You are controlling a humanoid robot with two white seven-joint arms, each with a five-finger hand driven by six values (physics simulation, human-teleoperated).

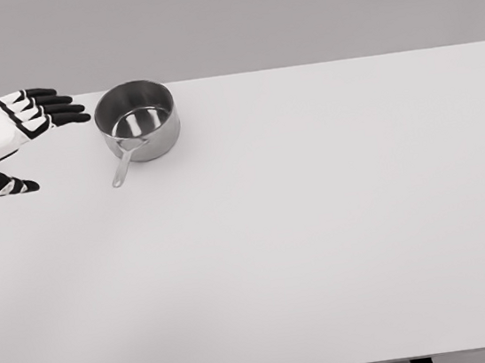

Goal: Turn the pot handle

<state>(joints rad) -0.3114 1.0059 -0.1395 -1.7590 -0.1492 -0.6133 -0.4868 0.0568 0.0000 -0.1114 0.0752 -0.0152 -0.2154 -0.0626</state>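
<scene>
Reaching left hand [4, 132], fingers spread, just beside steel pot [138, 120], handle [122, 166] toward viewer

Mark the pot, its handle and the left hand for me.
pot [161, 131], head view, on the outer steel wall at the right.
pot handle [122, 169], head view, midway along the handle.
left hand [5, 132], head view, on the white back of the hand.

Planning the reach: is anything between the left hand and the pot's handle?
Nothing visible. The left hand, fingers spread, is left of the pot; only bare table separates it from the handle, which points toward the camera.
</scene>
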